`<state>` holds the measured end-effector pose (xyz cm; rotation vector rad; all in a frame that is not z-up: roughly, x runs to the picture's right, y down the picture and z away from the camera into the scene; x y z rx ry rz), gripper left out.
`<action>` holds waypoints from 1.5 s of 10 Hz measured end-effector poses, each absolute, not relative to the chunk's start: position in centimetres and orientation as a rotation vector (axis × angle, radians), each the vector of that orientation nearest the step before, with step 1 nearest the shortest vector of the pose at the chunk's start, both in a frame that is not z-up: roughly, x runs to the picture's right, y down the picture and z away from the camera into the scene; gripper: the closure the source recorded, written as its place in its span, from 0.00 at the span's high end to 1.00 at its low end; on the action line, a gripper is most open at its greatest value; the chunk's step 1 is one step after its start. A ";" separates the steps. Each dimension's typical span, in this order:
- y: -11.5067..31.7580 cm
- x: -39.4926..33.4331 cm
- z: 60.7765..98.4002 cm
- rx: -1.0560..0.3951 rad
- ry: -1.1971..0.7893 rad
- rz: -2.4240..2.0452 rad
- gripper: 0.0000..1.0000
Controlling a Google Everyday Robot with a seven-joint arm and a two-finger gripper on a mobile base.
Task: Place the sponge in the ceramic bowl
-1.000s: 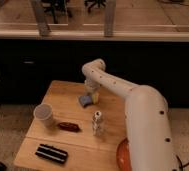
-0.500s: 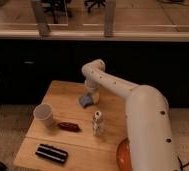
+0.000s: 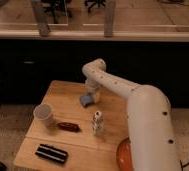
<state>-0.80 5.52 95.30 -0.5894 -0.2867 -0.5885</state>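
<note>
one small blue-grey sponge (image 3: 86, 100) lies on the far half of the wooden table (image 3: 63, 92), a soft pad with an uneven outline, paler than the wood around it. the gripper (image 3: 91, 93) comes straight down onto its far edge from the white arm (image 3: 138, 107), which bends over from the right. it meets or nearly meets the pad, but whether it has any hold on the sponge cannot be told from this view.

the ceramic bowl (image 3: 123, 155) sits at the near right corner, well apart from the sponge. only an orange-red sliver of its rim shows beside the thick arm link that covers the rest, so its contents stay hidden. a pale cup (image 3: 43, 114) stands upright near the left edge, mouth up, and what it holds cannot be made out.

between cup and bowl lie a dark red oblong item (image 3: 68, 126) and a small white bottle (image 3: 97, 123), the bottle upright. a black ribbed block (image 3: 51, 153) lies at the near left.

compared with half a second ago and a second ago, little differs: the arm keeps the same bend, the gripper stays at the sponge, and the sponge, cup, bottle and block hold their places.
</note>
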 end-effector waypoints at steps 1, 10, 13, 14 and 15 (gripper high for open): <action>5.4 -0.4 95.2 -0.587 -0.282 -0.588 0.34; 4.0 3.0 91.8 -0.560 -0.259 -0.583 0.03; 4.3 3.1 90.9 -0.552 -0.262 -0.587 0.03; 4.0 3.9 90.2 -0.547 -0.255 -0.586 0.03; 3.6 5.4 89.3 -0.543 -0.247 -0.585 0.03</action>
